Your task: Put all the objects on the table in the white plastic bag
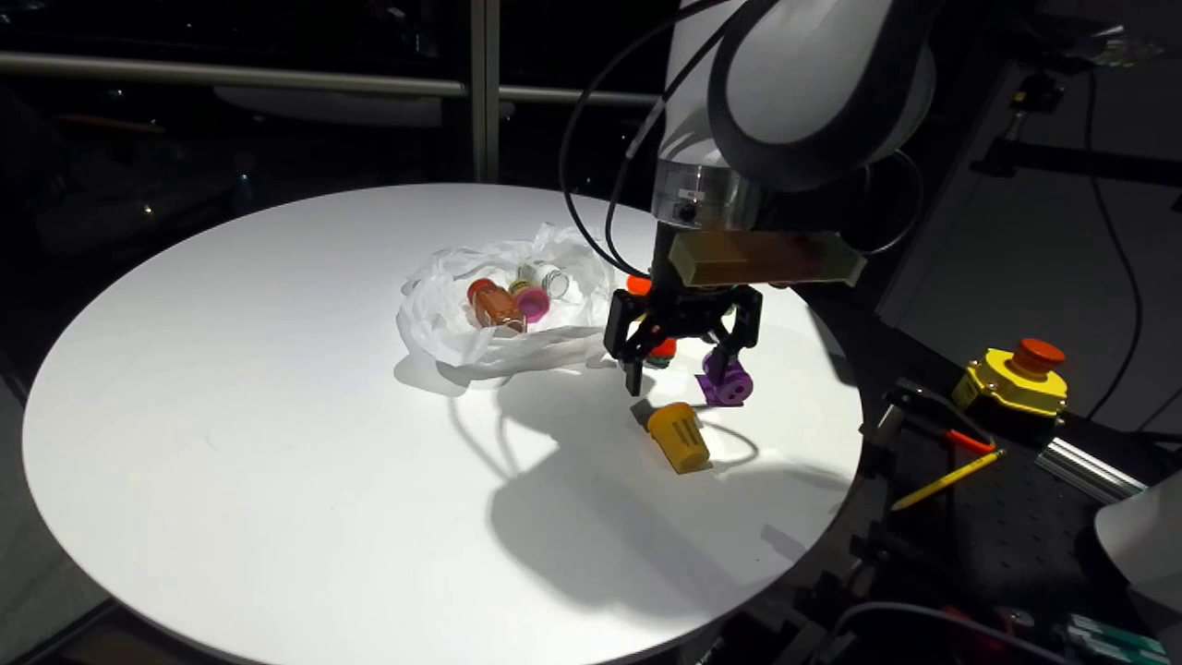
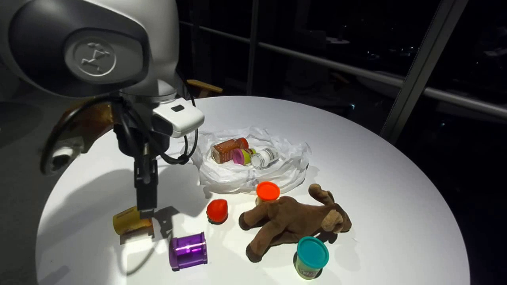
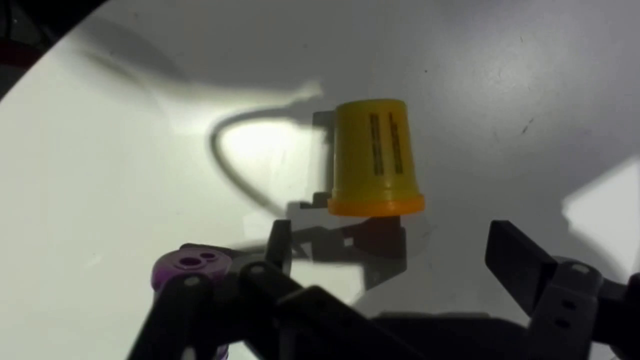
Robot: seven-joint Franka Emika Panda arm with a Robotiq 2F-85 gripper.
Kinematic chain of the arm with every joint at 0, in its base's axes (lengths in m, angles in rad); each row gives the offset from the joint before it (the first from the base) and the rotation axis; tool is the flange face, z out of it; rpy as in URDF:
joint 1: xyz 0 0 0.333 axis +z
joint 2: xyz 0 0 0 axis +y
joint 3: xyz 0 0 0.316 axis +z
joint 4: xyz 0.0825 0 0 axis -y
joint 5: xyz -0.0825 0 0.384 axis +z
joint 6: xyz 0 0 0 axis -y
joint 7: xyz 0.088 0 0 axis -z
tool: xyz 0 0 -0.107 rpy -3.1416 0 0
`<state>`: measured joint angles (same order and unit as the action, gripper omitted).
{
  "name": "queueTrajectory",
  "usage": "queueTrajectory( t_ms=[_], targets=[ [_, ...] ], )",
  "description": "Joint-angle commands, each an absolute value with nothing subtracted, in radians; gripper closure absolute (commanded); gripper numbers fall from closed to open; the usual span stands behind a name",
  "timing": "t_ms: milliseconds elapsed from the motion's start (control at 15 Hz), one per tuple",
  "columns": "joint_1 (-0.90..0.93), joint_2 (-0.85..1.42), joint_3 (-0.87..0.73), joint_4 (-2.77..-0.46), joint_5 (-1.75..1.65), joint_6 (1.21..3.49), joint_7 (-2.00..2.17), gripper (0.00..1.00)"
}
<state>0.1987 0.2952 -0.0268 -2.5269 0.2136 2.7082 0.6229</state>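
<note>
My gripper [image 3: 392, 245] hangs open above the white round table [image 1: 277, 499], nothing between its fingers. A yellow tub with an orange lid [image 3: 375, 150] lies on its side just ahead of the fingertips in the wrist view. Beside it is a purple container [image 2: 189, 250], partly covered by a finger in the wrist view. A red toy [image 2: 217, 210], an orange-lidded tub [image 2: 268, 192], a brown plush animal [image 2: 293, 221] and a teal-lidded tub [image 2: 312, 253] are spread near the bag. Inside the white plastic bag [image 2: 222, 180] rest a reddish-brown bottle [image 2: 227, 151], a pink-and-yellow tub [image 2: 242, 156] and a clear jar [image 2: 264, 158].
Loose black cables loop around the wrist. A pale block [image 1: 766, 259] is fixed sideways on the wrist, above the fingers. Off the table's edge, a yellow box with a red button [image 1: 1016, 379] and a pencil [image 1: 948, 480] lie on a dark surface.
</note>
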Motion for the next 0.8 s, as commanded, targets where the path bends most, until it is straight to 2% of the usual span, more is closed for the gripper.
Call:
queueTrajectory(
  t_ms=[0, 733],
  targets=[
    [0.218, 0.227, -0.023, -2.591, 0.161, 2.726, 0.653, 0.0],
    [0.187, 0.293, 0.041, -2.553, 0.182, 2.76, 0.556, 0.0]
  ],
)
